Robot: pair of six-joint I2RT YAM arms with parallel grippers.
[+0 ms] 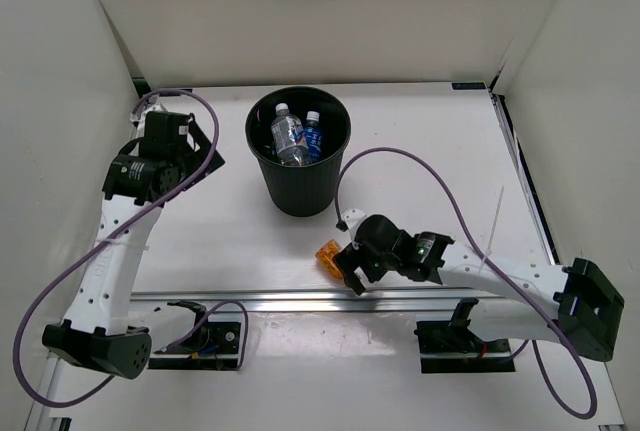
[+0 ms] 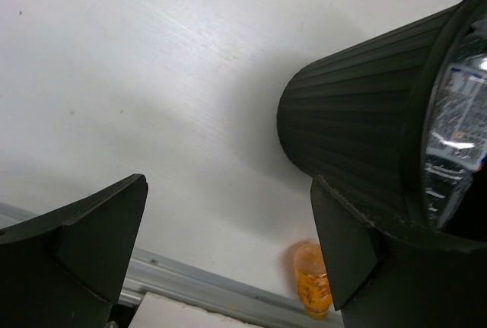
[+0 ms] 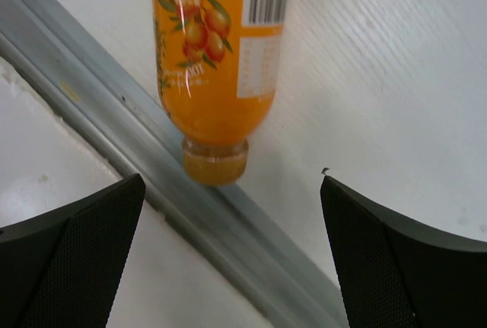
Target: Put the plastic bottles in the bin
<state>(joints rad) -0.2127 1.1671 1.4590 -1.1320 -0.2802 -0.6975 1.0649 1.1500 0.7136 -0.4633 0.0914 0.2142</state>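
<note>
While bin point(image 1: 300, 196) holds 2 btls point(image 1: 287, 139), 1 orange btl point(image 1: 329, 254) lies outside.

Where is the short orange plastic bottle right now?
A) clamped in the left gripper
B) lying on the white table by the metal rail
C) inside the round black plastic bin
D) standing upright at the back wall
B: the short orange plastic bottle lies on its side on the white table, cap end by the metal rail, ahead of the open right gripper, which is not touching it.

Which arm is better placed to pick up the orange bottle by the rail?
The right: its open fingers point at the orange bottle, close by. The left arm's fingers are farther off, beside the bin.
</note>
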